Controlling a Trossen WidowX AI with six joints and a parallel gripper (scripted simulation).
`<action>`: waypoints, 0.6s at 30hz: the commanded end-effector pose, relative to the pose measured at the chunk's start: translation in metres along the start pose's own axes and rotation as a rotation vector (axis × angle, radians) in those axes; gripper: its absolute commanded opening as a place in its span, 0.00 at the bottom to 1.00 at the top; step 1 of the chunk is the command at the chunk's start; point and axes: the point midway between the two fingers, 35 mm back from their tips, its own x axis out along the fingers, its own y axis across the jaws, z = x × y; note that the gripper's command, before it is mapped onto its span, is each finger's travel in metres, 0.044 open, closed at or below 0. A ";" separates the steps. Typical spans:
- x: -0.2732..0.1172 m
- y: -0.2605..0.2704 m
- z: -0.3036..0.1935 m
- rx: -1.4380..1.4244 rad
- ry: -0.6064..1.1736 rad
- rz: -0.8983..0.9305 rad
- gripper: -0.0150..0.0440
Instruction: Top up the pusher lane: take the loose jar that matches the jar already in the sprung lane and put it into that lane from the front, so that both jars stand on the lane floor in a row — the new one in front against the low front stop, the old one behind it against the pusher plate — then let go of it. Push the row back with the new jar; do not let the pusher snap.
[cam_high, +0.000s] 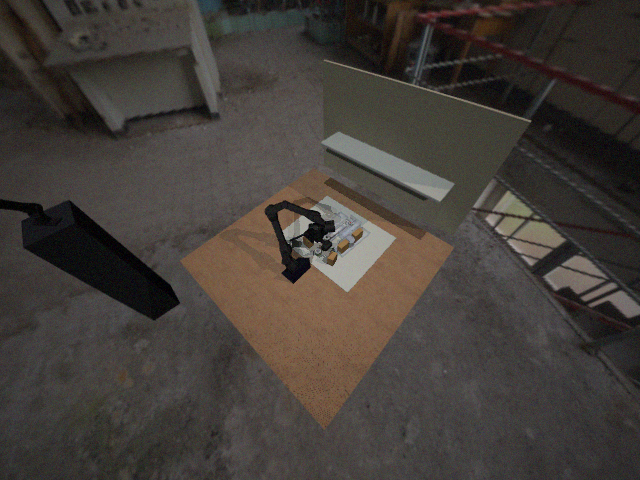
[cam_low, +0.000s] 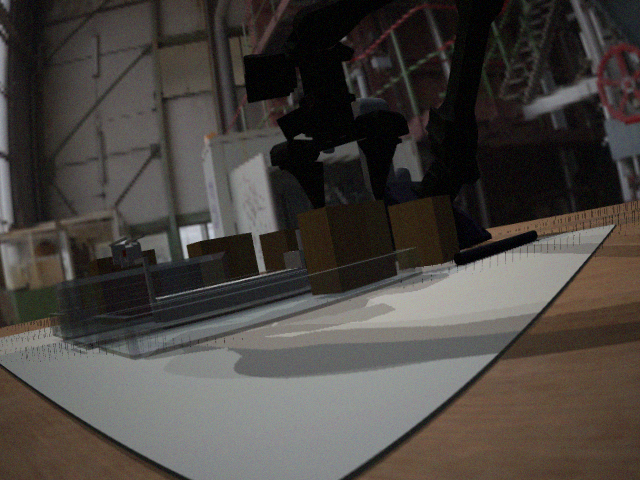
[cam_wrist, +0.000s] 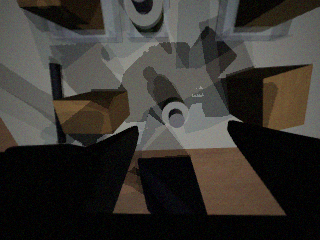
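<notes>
A loose jar (cam_wrist: 175, 115), seen from above as a pale ring with a grey middle, stands on the pale mat between two brown blocks in the wrist view. My gripper (cam_wrist: 181, 127) (cam_low: 348, 202) is open and empty, pointing down above the mat; the jar appears between and slightly beyond its fingertips. Another jar (cam_wrist: 145, 20) with a pale round top and dark green side sits in the clear-walled lane at the top of the wrist view. The pusher plate cannot be made out. Blocks hide the loose jar in the exterior view.
Brown blocks stand left (cam_wrist: 90, 115) and right (cam_wrist: 287, 97) of the loose jar, with others (cam_wrist: 65, 12) (cam_wrist: 275, 12) in the neighbouring lanes. A black rod (cam_wrist: 56, 80) (cam_low: 496, 248) lies on the mat. A back panel (cam_high: 413, 124) with a shelf (cam_high: 387, 165) stands behind the rack.
</notes>
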 end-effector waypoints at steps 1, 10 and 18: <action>0.015 0.001 -0.003 0.013 0.008 0.013 1.00; 0.030 0.003 -0.003 0.013 0.007 0.014 1.00; 0.037 0.003 -0.002 0.013 0.007 0.014 1.00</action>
